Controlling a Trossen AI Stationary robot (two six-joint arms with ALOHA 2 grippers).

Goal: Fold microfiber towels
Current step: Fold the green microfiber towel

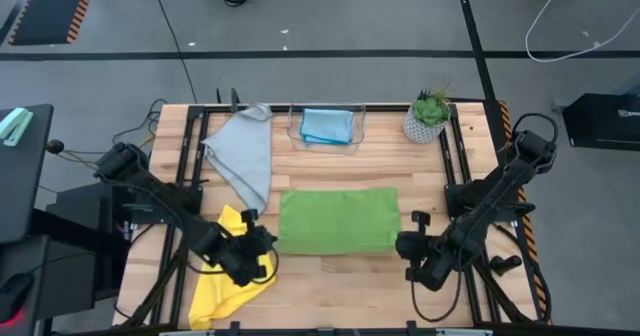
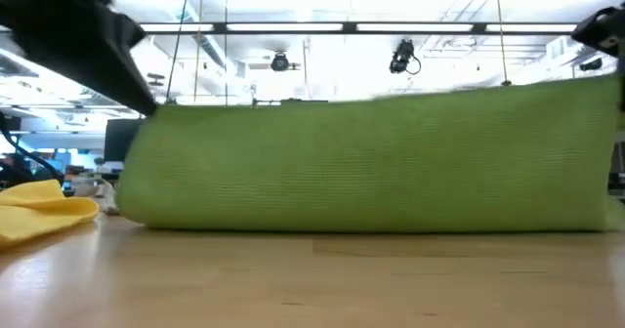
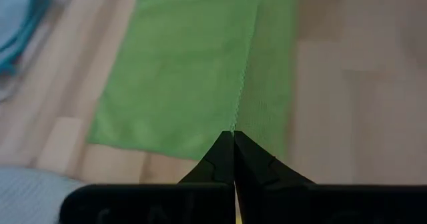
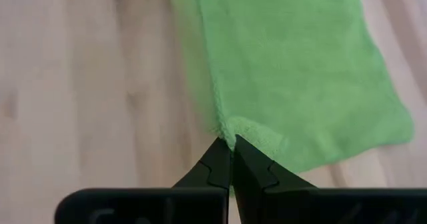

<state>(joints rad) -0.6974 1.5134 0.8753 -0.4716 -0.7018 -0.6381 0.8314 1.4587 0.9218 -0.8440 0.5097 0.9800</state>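
The green towel (image 1: 338, 220) lies as a wide rectangle at the table's middle. In the low view the green towel (image 2: 371, 162) stands like a curtain, its lower part on the wood. My left gripper (image 1: 266, 243) is shut at its near left corner and my right gripper (image 1: 405, 244) at its near right corner. A yellow towel (image 1: 232, 276) lies crumpled under my left arm. A grey towel (image 1: 243, 154) lies spread at the far left. A light blue towel (image 1: 327, 126) sits folded in a clear container. My left gripper pinches the green towel's near left corner (image 3: 235, 125) between its two shut fingers, slanting down from the table's left. One layer or several, I cannot tell. The held edge is raised, with cloth falling from it to the table. My right gripper pinches the towel's near right corner (image 4: 233, 132) at its hemmed edge, between two shut fingers, slanting down from the table's right. The number of layers does not show. The corner is lifted, and the rest of the towel reaches away onto the table.
A small potted plant (image 1: 428, 116) stands at the far right. The clear container (image 1: 355, 136) sits at the far middle. Bare wood (image 1: 340, 286) lies between the green towel and the near edge. Black frame rails (image 1: 462, 166) run along the table's sides.
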